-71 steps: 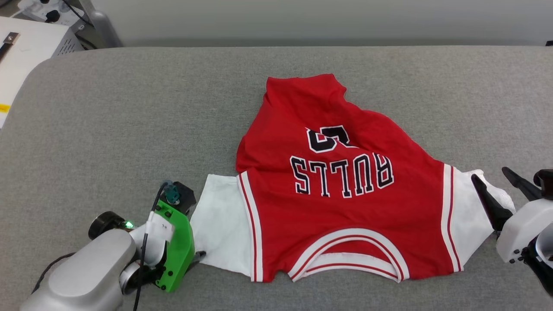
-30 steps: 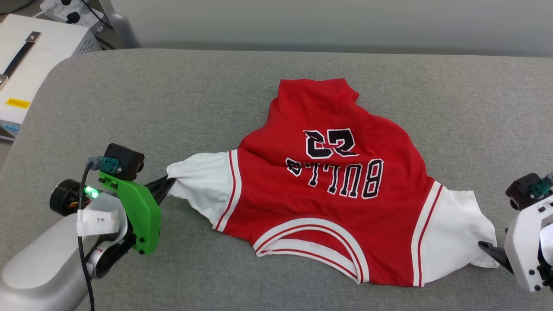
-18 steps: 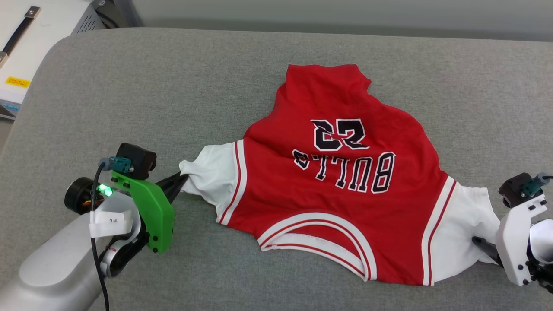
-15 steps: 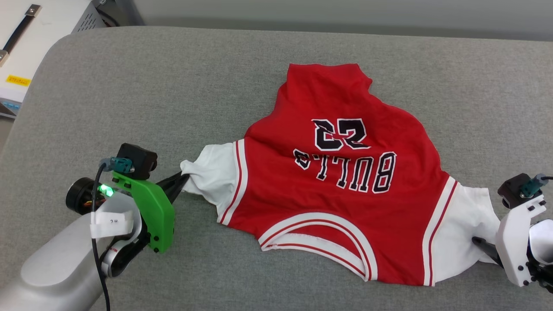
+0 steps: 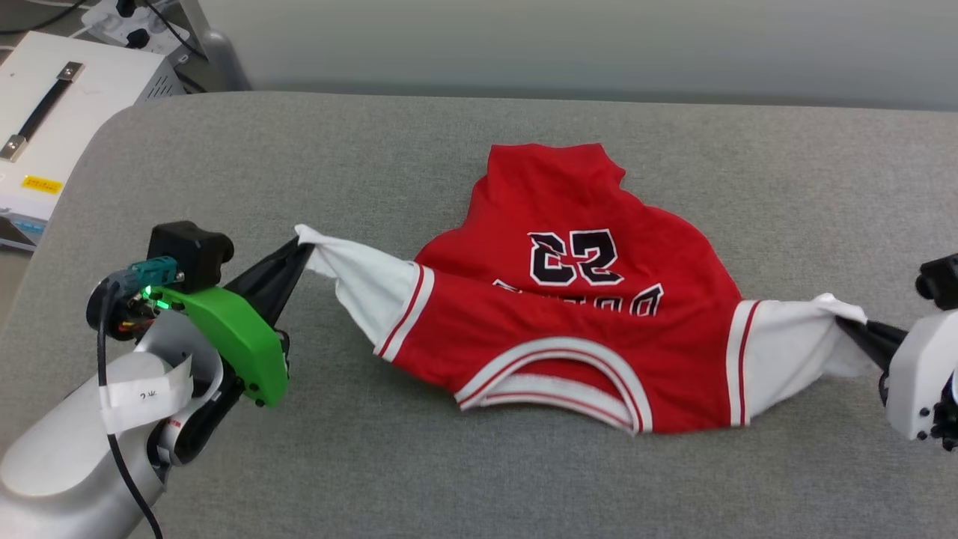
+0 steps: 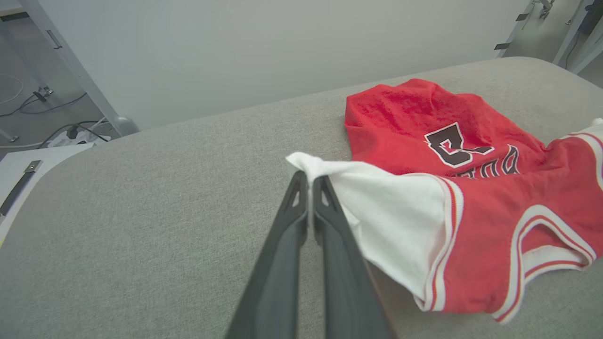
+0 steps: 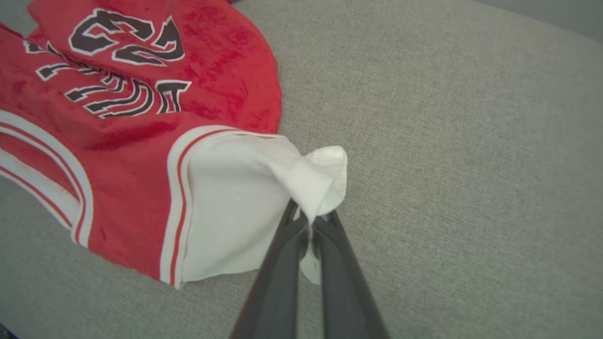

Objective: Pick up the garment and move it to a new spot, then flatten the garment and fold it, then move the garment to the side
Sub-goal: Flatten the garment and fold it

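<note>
The garment (image 5: 569, 329) is stretched across the table (image 5: 374, 165) just right of centre in the head view, collar toward 6 o'clock and red hem end lying flat toward 12. The left gripper (image 5: 296, 251), at the garment's 9 o'clock, has its fingers pressed together on the tip of one white sleeve. The right gripper (image 5: 846, 326), at 3 o'clock, is pinched the same way on the other sleeve. Both sleeves are raised off the cloth and the chest sags between them.

The table's far edge runs along 12 o'clock against a pale wall, with a strip of grey surface between it and the hem. The rounded corner sits at 10 o'clock, and a white box (image 5: 52, 127) stands beyond it. Wide open grey surface lies from 9 to 11 o'clock, and a narrower band at 6.

In the head view a fold hides most of the lettering under the 23. The right wrist view shows those letters rumpled, and a loose flap of sleeve curling over the fingertips. The left wrist view shows floor cables and a slanted leg past the far edge.
</note>
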Available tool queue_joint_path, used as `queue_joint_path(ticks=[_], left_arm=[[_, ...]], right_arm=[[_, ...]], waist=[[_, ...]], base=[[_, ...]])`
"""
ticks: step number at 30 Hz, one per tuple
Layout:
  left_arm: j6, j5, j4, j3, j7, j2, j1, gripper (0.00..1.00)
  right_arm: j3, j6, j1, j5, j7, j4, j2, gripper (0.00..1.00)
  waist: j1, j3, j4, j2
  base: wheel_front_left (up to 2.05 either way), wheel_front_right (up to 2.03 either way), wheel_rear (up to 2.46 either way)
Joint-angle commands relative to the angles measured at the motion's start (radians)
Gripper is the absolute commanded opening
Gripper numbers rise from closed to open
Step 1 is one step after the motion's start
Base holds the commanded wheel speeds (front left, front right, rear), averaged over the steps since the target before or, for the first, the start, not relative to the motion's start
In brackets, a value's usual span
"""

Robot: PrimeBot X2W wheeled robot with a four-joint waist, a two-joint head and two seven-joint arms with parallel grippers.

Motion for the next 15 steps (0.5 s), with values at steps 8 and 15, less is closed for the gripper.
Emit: queue_joint_path(ticks=[8,15], left_arm=[[0.071,0.051,-0.183,0.070,-0.056,0.011,-0.097,0.00],[0.081,0.084,-0.262,0.115,-0.060,-0.003,-0.228,0.00]], right_arm=[[-0.199,-0.001,0.001,-0.045,-0.026,-0.164,-0.001,0.00],[-0.374,-0.001,-0.032,-0.098,-0.003,-0.312,0.039,0.00]], waist=[[0.0000,-0.044,-0.016,0.0000],[0.0000,-0.035,-0.028,0.0000]], base=[[0.00,0.00,0.00],[0.00,0.00,0.00]])
